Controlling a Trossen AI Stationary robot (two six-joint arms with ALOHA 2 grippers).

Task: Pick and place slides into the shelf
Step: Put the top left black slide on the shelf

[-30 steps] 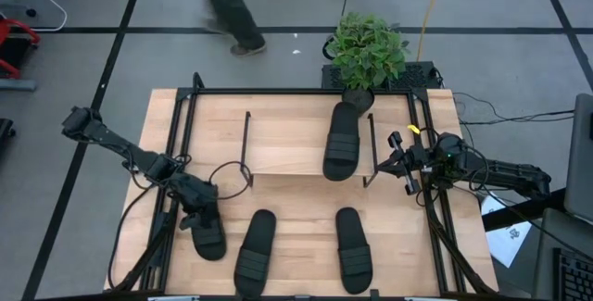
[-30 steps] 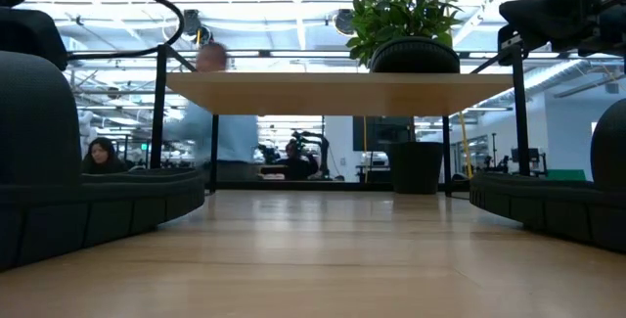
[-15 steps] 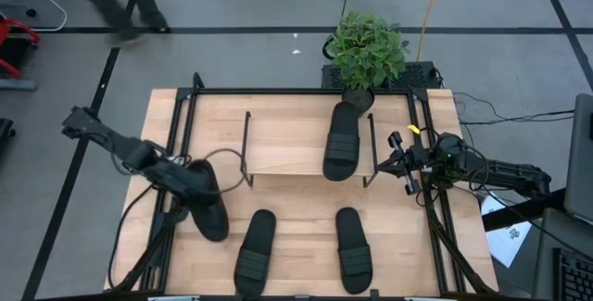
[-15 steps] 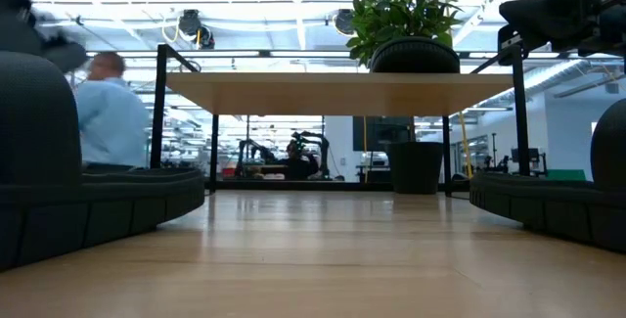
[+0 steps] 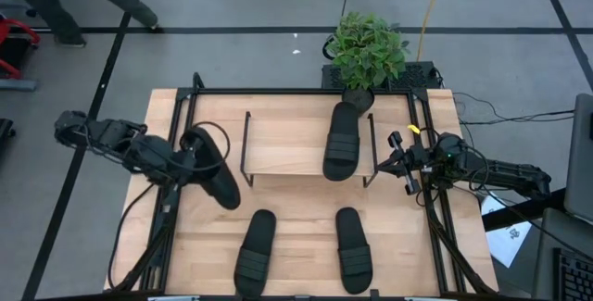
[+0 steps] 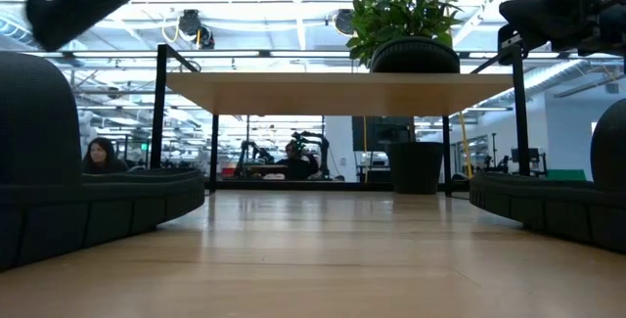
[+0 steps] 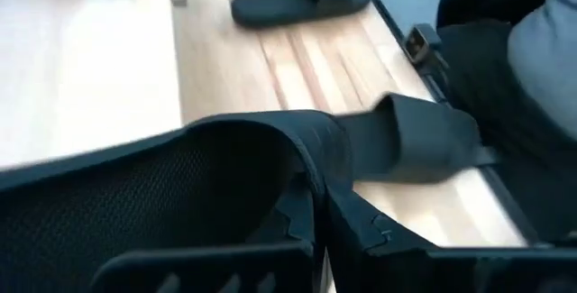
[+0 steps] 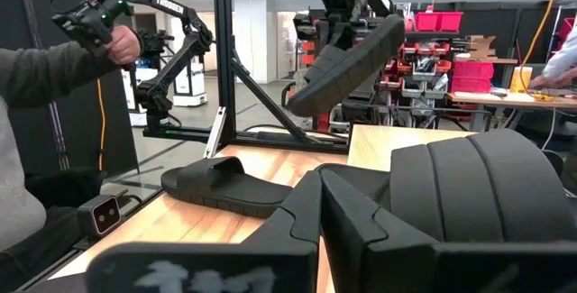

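My left gripper (image 5: pixel 197 153) is shut on one black slide (image 5: pixel 220 182) and holds it in the air over the table's left side, beside the shelf's left post. The low view shows that slide (image 6: pixel 83 0) high at the left. A second slide (image 5: pixel 343 142) lies flat on the shelf (image 5: pixel 287 144), a light board on a black wire frame. Two more slides (image 5: pixel 255 250) (image 5: pixel 353 248) lie soles down on the table near its near edge. My right gripper (image 5: pixel 400 164) waits shut, just off the shelf's right end. My left gripper holds the slide by its ribbed strap (image 7: pixel 270 162), pinched between the two fingers (image 7: pixel 361 230). The fingers come from above, as the right wrist view shows. The slide (image 8: pixel 347 68) is lifted clear of the table and hangs tilted below the gripper, one end higher than the other.
A potted plant (image 5: pixel 368 49) stands just inside the table's far edge, behind the shelf. Black rails (image 5: pixel 278 91) frame the tabletop. The shelf's left half is bare board. A person's hand (image 8: pixel 113 36) with a controller shows in the room beyond the table's left side.
My left gripper has risen from the table's near-left part and moved toward the far edge, closer to the shelf's left end. It has kept hold of the slide. The slide has come up off the table, now hangs clear, and has turned to a slant.
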